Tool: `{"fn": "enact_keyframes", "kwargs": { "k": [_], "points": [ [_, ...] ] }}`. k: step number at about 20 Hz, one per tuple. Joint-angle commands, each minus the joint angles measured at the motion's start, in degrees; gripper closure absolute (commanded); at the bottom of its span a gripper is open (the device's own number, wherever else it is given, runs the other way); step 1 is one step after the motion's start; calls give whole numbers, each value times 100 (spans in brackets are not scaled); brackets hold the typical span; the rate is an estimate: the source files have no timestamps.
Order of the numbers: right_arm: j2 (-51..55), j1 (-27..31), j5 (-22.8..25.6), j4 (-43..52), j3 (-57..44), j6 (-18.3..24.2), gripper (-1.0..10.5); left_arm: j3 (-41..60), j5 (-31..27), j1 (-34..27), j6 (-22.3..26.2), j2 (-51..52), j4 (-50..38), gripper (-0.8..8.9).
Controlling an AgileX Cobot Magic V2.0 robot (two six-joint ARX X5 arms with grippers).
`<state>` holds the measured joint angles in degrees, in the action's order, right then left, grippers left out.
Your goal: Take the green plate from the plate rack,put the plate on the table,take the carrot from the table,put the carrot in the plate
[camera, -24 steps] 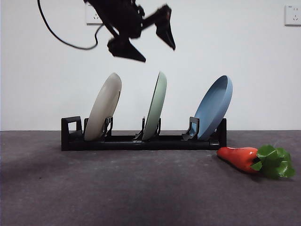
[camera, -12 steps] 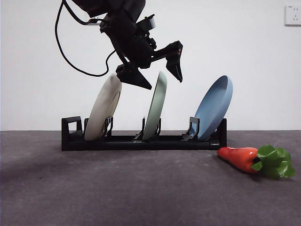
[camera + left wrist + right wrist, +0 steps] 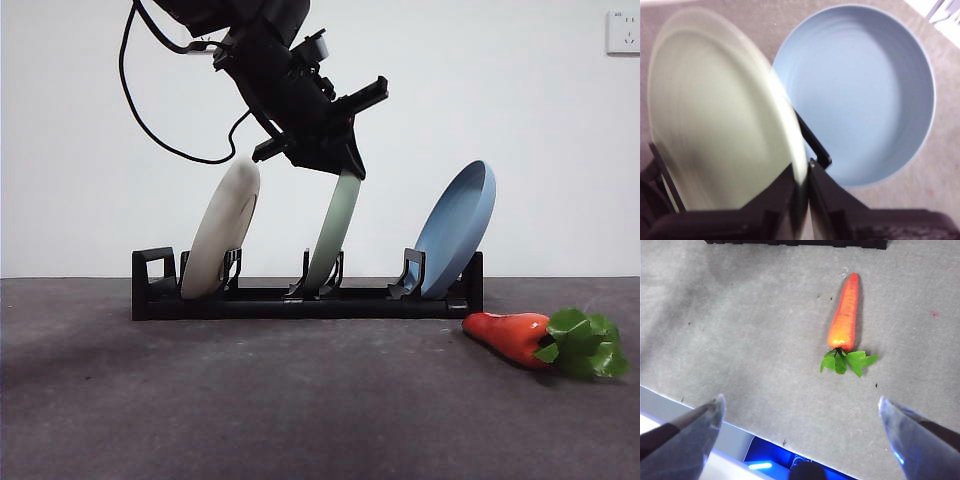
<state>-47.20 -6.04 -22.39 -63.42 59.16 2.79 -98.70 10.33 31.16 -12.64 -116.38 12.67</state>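
The green plate [image 3: 335, 230] stands tilted in the middle slot of the black plate rack [image 3: 270, 300]. My left gripper [image 3: 345, 170] has come down from above and is shut on the plate's top rim; in the left wrist view its jaws pinch the edge of the green plate [image 3: 715, 115] at the gripper [image 3: 801, 187]. The carrot [image 3: 515, 337] lies on the table [image 3: 250, 400] to the right of the rack, leaves to the right. My right gripper [image 3: 800, 412] is open and hovers high above the table's near edge.
A cream-white plate [image 3: 220, 228] stands in the rack's left slot and a blue plate [image 3: 455, 228] in the right slot, also shown in the left wrist view [image 3: 860, 90]. The rack [image 3: 790, 242] lies beyond the carrot. The table's near edge [image 3: 715, 425] shows under the right gripper.
My left gripper came down from above the rack, straddled the green plate's top rim with open jaws, and has now shut on it. Plates and carrot have not moved.
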Motion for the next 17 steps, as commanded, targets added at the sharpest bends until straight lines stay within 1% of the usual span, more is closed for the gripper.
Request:
{"fn": "enact_keyframes", "kwargs": {
  "k": [1,4,6,12,14,15,16,17],
  "points": [
    [-4,-9,0,11,17,-35,289,-15,205,-46,-289,-13,-85,822],
    [-4,-9,2,11,17,-35,289,-15,227,-52,-428,107,-109,822],
    [-4,-9,0,11,17,-35,289,-31,361,-50,-435,208,-151,822],
    [-4,-9,0,13,17,-28,289,-39,352,-46,-433,763,-131,822],
    [-4,-9,0,15,17,-28,289,-39,404,-33,-411,1053,35,822],
    [-4,-9,0,15,17,-31,289,-39,546,2,-317,1261,264,822],
    [-4,-9,0,15,17,-31,289,-39,640,68,-105,1434,509,821],
    [-4,-9,0,15,17,-31,289,-39,603,188,306,1685,894,821]
  ]
}}
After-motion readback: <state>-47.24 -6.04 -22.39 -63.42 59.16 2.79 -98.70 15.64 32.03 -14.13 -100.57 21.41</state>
